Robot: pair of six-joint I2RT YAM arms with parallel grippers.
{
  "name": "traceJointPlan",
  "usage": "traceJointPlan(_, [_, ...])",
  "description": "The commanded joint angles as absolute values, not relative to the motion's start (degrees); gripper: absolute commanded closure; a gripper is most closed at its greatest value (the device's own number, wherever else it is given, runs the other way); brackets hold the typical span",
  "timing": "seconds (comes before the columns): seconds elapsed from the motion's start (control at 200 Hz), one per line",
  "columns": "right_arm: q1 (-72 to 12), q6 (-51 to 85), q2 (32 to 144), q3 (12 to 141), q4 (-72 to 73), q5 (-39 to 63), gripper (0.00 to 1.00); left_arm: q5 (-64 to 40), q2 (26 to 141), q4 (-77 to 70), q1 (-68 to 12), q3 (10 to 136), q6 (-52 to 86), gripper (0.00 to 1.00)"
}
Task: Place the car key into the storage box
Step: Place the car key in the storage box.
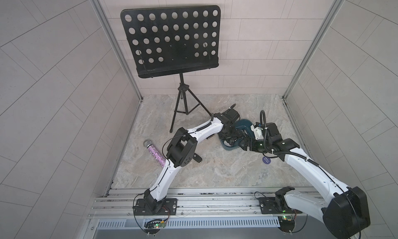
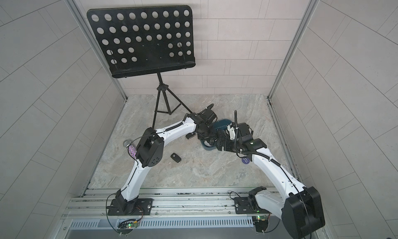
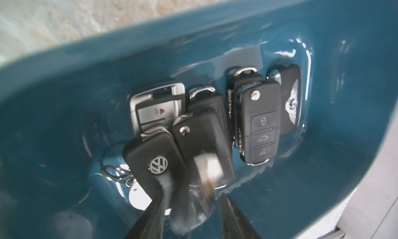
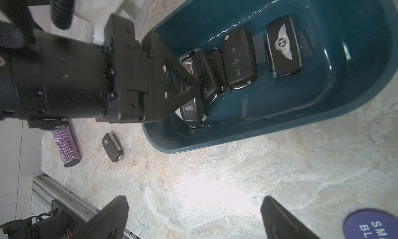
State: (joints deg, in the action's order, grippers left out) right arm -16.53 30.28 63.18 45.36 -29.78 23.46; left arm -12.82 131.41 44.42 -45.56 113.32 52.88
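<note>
The car key [image 4: 189,112] lies inside the storage box [image 4: 258,136], toward its near end, just under the fingertips of my left claw [image 3: 193,194]. That claw's fingers stand a little apart. The key shows as a blur between them in the left wrist view, and I cannot tell whether they touch it. Beside it I count seven more fobs [image 3: 258,123] in an overlapping row, some half covered.

The one box sits a little right of the worktop's [image 1: 215,173] middle. Two keys lie outside it: a loose key fob [image 2: 176,157] left of centre and a second fob [image 2: 190,135] peeping from under my left arm.

My left arm rises to a high elbow, then slopes to the box, wrist bent down. My right arm reaches in low from the near right corner. My right claw [image 4: 195,198] gapes wide and empty over bare worktop, just beside the box.

One glittery microphone [image 1: 154,154] lies near the left edge, one music stand [image 1: 170,40] stands toward the far left corner, and one blue disc [image 1: 266,160] lies by my right arm.
</note>
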Motion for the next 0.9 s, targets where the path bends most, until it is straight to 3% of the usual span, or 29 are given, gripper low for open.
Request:
traceJointPlan(0.0, [-16.25, 30.93, 62.02, 45.16, -29.31, 22.43, 0.00, -11.47, 131.22, 45.95, -46.06, 115.57, 51.99, 0.44])
traceJointPlan(0.505, [-16.24, 29.98, 60.89, 47.66, -28.72, 23.91, 0.00, -6.87, 121.56, 46.96, -44.96, 113.96, 47.15, 0.37])
traceJointPlan(0.896, [-24.68, 28.74, 65.91, 51.44, -26.39, 22.09, 0.00, -8.12, 101.59, 40.77, -36.40, 89.03, 47.04, 0.25])
